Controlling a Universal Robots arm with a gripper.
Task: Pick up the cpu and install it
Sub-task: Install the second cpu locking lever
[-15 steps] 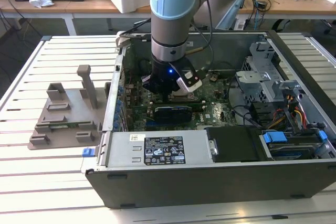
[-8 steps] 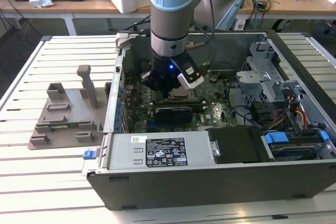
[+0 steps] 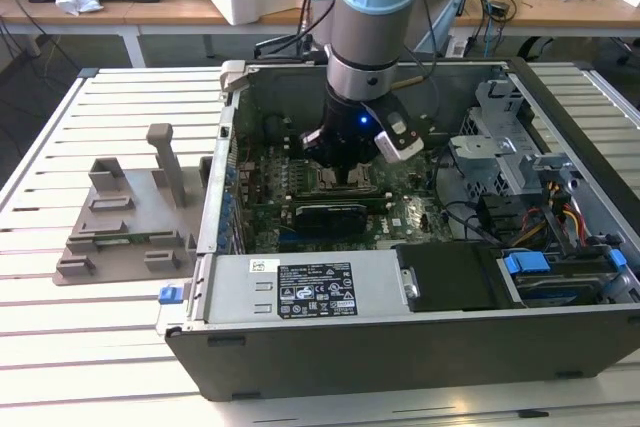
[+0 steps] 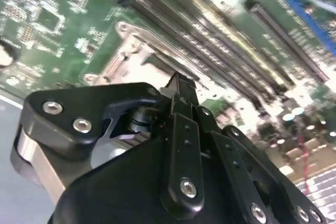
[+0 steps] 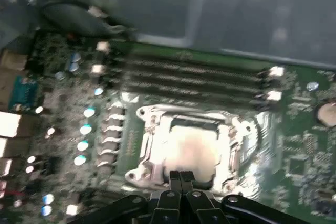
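The cpu (image 5: 191, 146) shows in the first wrist view as a pale silvery square lying flat inside the metal socket frame (image 5: 149, 129) on the green motherboard (image 3: 262, 187). My gripper (image 5: 181, 176) hangs just above the socket's near edge, its two black fingertips pressed together with nothing between them. In the second wrist view the same closed gripper (image 4: 178, 81) points at a corner of the socket frame (image 4: 131, 51). The exterior view has the arm reaching down into the open computer case, with the gripper (image 3: 345, 175) over the board's middle.
Memory slots (image 5: 199, 74) run alongside the socket. A grey moulded tray (image 3: 125, 222) with upright posts lies on the slatted table at the exterior view's left. Inside the case (image 3: 420, 347) are a labelled power supply (image 3: 313, 289), a drive cage (image 3: 500, 137) and cables (image 3: 570, 217).
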